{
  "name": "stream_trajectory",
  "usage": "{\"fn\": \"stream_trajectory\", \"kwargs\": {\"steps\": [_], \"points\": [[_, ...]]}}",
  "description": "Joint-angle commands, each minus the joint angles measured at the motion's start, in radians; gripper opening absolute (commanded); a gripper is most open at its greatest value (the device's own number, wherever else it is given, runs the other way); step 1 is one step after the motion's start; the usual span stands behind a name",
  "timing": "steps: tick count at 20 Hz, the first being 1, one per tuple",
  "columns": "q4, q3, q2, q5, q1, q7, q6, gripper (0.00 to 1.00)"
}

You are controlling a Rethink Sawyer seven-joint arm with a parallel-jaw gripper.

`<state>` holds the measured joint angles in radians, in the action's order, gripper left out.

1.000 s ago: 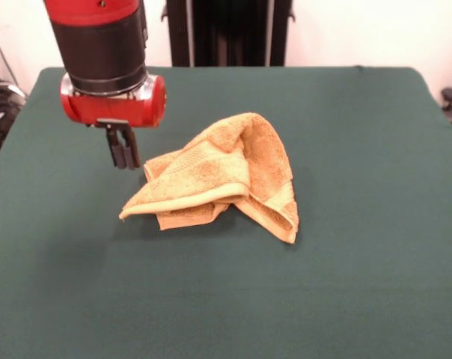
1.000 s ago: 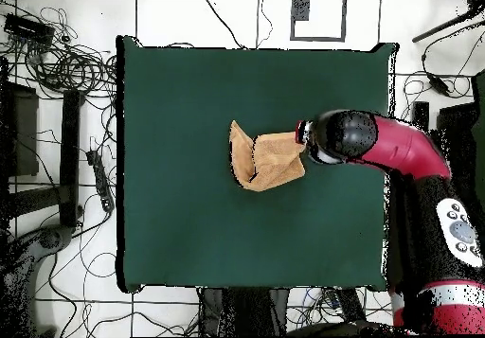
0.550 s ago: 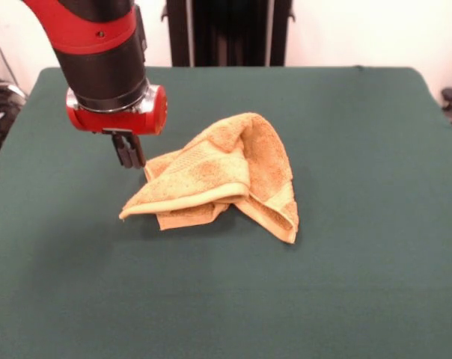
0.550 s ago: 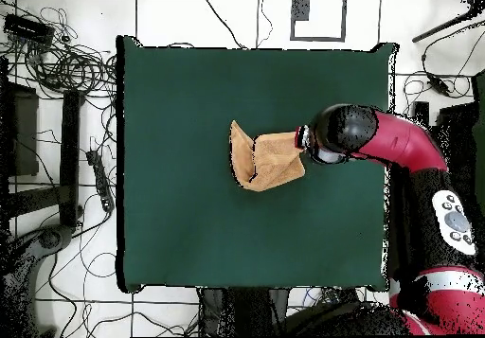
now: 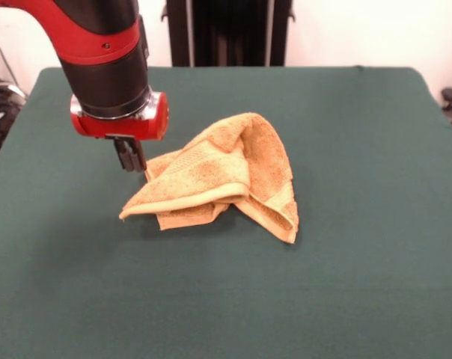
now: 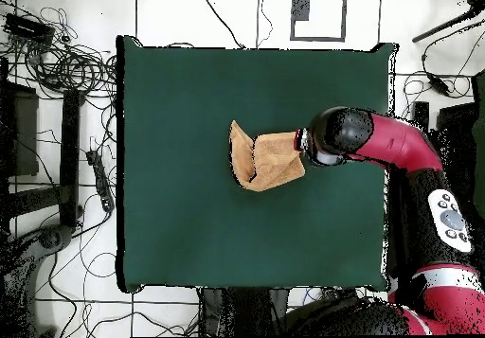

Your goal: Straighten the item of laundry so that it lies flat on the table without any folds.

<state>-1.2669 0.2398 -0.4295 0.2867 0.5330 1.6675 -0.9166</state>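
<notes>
A crumpled, folded orange towel (image 5: 221, 179) lies near the middle of the green table (image 5: 361, 149). The gripper (image 5: 130, 156) hangs just beside the towel's left corner, its dark fingers close together, holding nothing that can be seen.

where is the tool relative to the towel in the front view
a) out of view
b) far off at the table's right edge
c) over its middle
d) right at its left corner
d: the tool stands at the left corner of the crumpled towel, which lies folded on the green table.
</notes>
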Motion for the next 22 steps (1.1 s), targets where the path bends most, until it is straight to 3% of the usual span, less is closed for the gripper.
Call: {"fn": "stream_trajectory", "kwargs": {"steps": [1, 9, 14, 17, 22], "points": [[-0.091, 0.046, -0.014, 0.015, -0.022, 0.050, 0.161, 0.00], [-0.062, 0.043, -0.002, -0.007, -0.029, 0.047, 0.109, 0.00], [-0.084, 0.048, 0.000, 0.014, -0.020, 0.038, 0.188, 0.00], [-0.138, 0.066, -0.014, 0.014, 0.004, 0.063, 0.316, 0.00], [-0.117, 0.053, -0.006, 0.006, -0.008, 0.041, 0.265, 0.00]]}}
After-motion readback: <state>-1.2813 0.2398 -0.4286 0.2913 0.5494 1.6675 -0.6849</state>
